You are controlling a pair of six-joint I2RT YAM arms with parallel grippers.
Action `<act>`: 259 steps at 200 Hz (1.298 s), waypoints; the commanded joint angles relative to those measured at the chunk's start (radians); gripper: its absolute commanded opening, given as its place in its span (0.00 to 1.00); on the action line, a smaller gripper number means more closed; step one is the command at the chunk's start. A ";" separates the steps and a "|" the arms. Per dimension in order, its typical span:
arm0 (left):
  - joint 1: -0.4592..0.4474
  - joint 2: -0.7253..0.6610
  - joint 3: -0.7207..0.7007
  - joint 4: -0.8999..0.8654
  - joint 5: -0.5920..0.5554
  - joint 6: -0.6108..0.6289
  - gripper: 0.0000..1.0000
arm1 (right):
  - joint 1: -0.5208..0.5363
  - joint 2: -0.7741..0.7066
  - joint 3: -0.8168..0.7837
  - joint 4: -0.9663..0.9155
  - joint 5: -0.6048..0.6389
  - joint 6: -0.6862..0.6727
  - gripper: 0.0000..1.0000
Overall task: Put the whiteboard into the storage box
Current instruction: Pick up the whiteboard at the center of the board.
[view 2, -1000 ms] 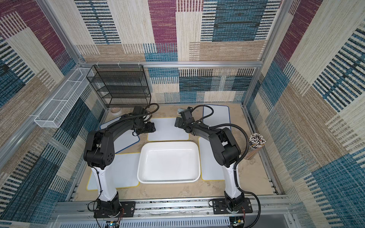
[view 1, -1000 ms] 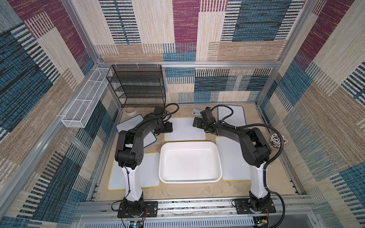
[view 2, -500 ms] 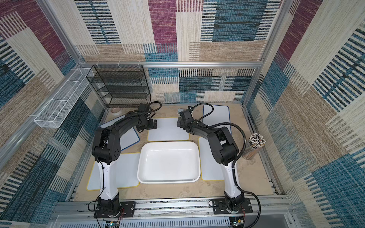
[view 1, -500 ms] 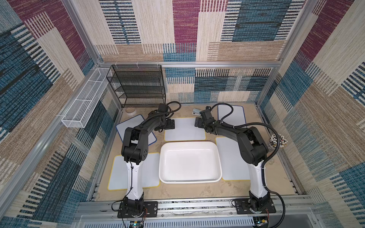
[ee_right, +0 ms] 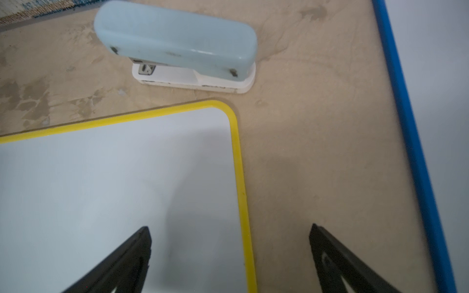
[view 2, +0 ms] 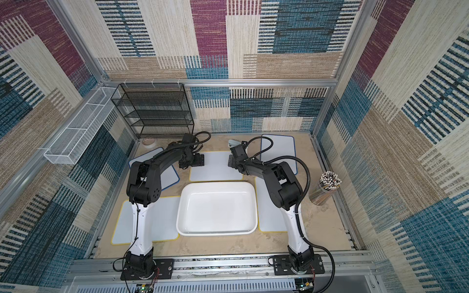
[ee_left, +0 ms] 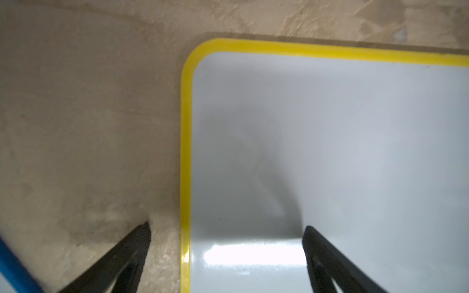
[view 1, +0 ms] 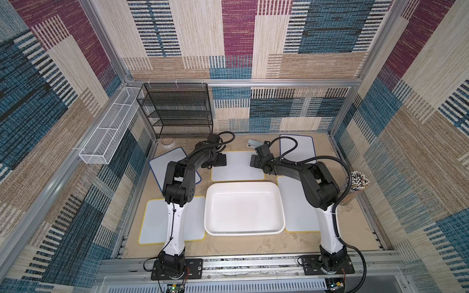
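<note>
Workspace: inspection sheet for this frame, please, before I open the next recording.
Surface: beige tabletop, blotchy.
Job's things: storage box empty, centre; yellow-edged whiteboard flat behind it.
Clutter: four other whiteboards, stapler, pencil cup.
Hands: left hand and right hand open, each straddling a side edge of that whiteboard; nothing held.
Cables: corrugated hose arches off the right arm; cable loops at wrists.
Surroundings: black mesh rack, white wire basket, patterned walls.

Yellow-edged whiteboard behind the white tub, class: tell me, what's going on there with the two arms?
The yellow-edged whiteboard lies flat on the table, just behind the empty storage box. The left pincer straddles its left edge and the right pincer its right edge. Both are open, with one finger over the board and one over the table. Nothing is gripped yet.
</note>
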 commanded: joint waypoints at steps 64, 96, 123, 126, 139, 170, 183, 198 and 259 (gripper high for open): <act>-0.015 0.051 -0.004 -0.082 0.095 -0.010 0.93 | 0.061 0.094 0.091 -0.121 -0.063 0.046 1.00; -0.015 0.045 -0.049 -0.060 0.186 -0.003 0.91 | 0.069 0.086 0.076 -0.106 -0.155 0.050 1.00; -0.015 0.029 -0.100 -0.003 0.282 0.004 0.91 | 0.069 0.061 0.064 -0.082 -0.255 0.060 1.00; -0.015 0.030 -0.100 -0.001 0.289 0.006 0.91 | 0.068 0.057 0.063 -0.080 -0.269 0.062 1.00; -0.015 0.034 -0.099 0.004 0.315 0.004 0.90 | 0.065 0.054 0.076 -0.083 -0.329 0.072 1.00; -0.016 0.029 -0.107 0.014 0.340 0.007 0.90 | 0.050 0.049 0.091 -0.105 -0.465 0.125 1.00; -0.015 0.023 -0.115 0.018 0.343 0.007 0.90 | 0.038 0.048 0.131 -0.117 -0.523 0.155 1.00; -0.016 0.018 -0.119 0.021 0.351 0.007 0.89 | 0.020 0.052 0.157 -0.142 -0.574 0.195 1.00; -0.017 0.007 -0.130 0.034 0.362 0.001 0.89 | -0.088 0.031 0.140 -0.149 -0.799 0.389 1.00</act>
